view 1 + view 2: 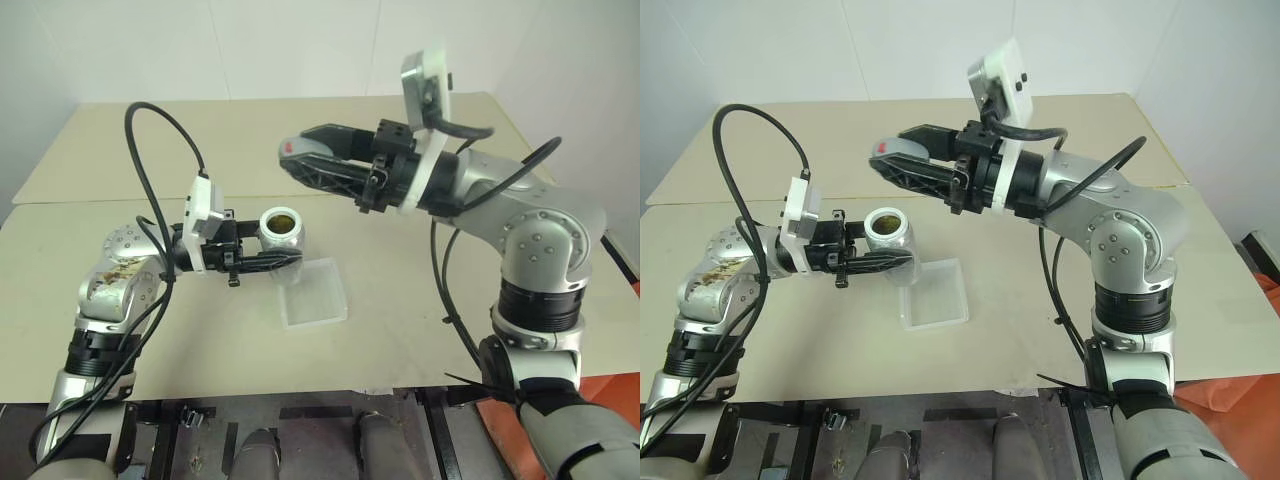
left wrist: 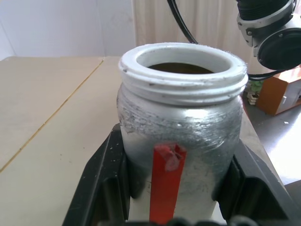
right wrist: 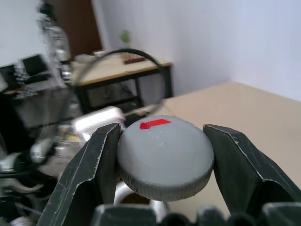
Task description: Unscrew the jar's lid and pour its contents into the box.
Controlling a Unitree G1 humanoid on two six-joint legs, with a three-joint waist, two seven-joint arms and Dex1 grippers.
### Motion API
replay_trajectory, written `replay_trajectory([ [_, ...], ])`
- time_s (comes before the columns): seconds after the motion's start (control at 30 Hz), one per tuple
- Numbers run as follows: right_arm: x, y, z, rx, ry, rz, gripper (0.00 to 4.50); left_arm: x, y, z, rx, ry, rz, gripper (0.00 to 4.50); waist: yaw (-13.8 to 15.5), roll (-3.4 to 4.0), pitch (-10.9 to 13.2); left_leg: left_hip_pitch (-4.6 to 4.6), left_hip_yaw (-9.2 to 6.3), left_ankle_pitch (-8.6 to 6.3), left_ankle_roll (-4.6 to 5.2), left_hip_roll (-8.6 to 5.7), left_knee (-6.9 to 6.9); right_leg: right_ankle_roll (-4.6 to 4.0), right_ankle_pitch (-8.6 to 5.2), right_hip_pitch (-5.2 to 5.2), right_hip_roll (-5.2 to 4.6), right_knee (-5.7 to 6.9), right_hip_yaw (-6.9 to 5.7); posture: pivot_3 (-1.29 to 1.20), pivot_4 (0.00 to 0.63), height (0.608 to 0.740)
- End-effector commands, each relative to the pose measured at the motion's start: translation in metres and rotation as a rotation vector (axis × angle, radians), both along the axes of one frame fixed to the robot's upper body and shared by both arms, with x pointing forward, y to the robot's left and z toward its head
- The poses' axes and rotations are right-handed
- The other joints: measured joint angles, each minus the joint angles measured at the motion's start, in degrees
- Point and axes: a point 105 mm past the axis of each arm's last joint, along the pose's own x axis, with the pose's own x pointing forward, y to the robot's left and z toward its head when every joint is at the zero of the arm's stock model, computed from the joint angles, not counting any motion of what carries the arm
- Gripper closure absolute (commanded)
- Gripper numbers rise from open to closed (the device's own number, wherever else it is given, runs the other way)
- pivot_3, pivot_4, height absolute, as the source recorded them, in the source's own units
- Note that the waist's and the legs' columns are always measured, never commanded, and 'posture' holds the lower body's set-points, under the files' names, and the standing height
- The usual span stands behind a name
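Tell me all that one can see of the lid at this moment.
The lid is a round, flat grey cap with a ribbed edge and a small red mark on top. It is off the jar, pinched at its sides by the right gripper, which holds it in the air above the jar.

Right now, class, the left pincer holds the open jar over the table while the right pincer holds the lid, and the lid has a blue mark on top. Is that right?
One detail is wrong: the mark on the lid is red, not blue, as the right wrist view shows. The rest stands: the left pincer holds the open jar over the table, and the right pincer holds the lid.
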Motion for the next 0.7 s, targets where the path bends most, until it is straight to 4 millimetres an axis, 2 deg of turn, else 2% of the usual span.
replay_trajectory([
  [0.03, 0.008, -0.025, 0.007, 0.023, -0.087, -0.138, 1.76, -0.003, 0.007, 0.015, -0.020, -0.065, 0.029, 2.58, 0.00, 0.00, 0.00, -0.01, 0.00, 0.00, 0.00, 0.00, 0.00, 0.00, 0.00, 0.00, 0.00, 0.00, 0.00, 0.00, 0.150, 0.740],
  [0.07, 0.015, -0.037, -0.002, 0.000, -0.094, -0.213, 1.76, -0.003, 0.009, 0.016, -0.025, -0.068, 0.042, 2.58, 0.10, 0.00, 0.00, -0.03, 0.00, 0.00, 0.00, -0.01, 0.00, 0.00, 0.00, -0.03, -0.01, -0.01, 0.00, 0.00, 0.150, 0.740],
  [0.1, 0.019, -0.045, -0.008, -0.019, -0.102, -0.264, 1.76, -0.002, 0.010, 0.017, -0.029, -0.070, 0.050, 2.58, 0.13, 0.00, 0.00, -0.03, -0.01, 0.00, 0.00, 0.00, 0.00, 0.00, 0.00, -0.01, 0.00, -0.01, -0.01, 0.00, 0.000, 0.740],
  [0.13, 0.025, -0.057, -0.020, -0.054, -0.103, -0.334, 1.76, -0.002, 0.012, 0.019, -0.033, -0.074, 0.062, 2.58, 0.10, 0.07, -1.84, -0.03, 0.01, 0.00, 0.00, 0.00, 0.01, 0.00, 0.00, -0.02, 0.00, -0.02, 0.00, 0.00, 0.000, 0.740],
  [0.2, 0.034, -0.074, -0.041, -0.093, -0.078, -0.429, 1.76, 0.000, 0.015, 0.022, -0.044, -0.082, 0.081, 2.58, 0.07, 0.04, -3.29, -0.34, 0.01, 0.24, -0.41, 0.01, -0.08, 0.02, 0.00, -0.24, -0.02, 0.02, -0.04, 0.00, 0.000, 0.740],
  [0.3, 0.044, -0.091, -0.064, -0.081, 0.007, -0.533, 1.76, 0.002, 0.017, 0.026, -0.057, -0.088, 0.097, 2.58, -0.32, 0.00, -4.28, -0.26, 0.16, 0.25, -0.44, -0.04, -0.09, 0.14, 0.12, -0.07, -0.09, -0.22, 0.03, 0.00, 0.000, 0.740],
  [0.43, 0.046, -0.098, -0.090, -0.144, 0.029, -0.603, 1.76, 0.000, 0.018, 0.024, -0.063, -0.076, 0.104, 2.58, -0.24, 0.05, -5.14, 0.38, 0.18, 0.31, -0.50, -0.03, -0.70, 0.08, 0.16, 0.21, -0.07, -0.45, 0.12, 0.00, 0.000, 0.740],
  [0.7, 0.052, -0.112, -0.145, -0.239, 0.106, -0.716, 1.76, -0.001, 0.019, 0.025, -0.060, -0.064, 0.107, 2.58, -0.30, 0.09, -6.08, 0.37, 0.18, 0.34, -0.55, -0.02, -0.78, 0.06, 0.15, 0.20, -0.06, -0.39, 0.12, 0.00, 0.000, 0.740],
])
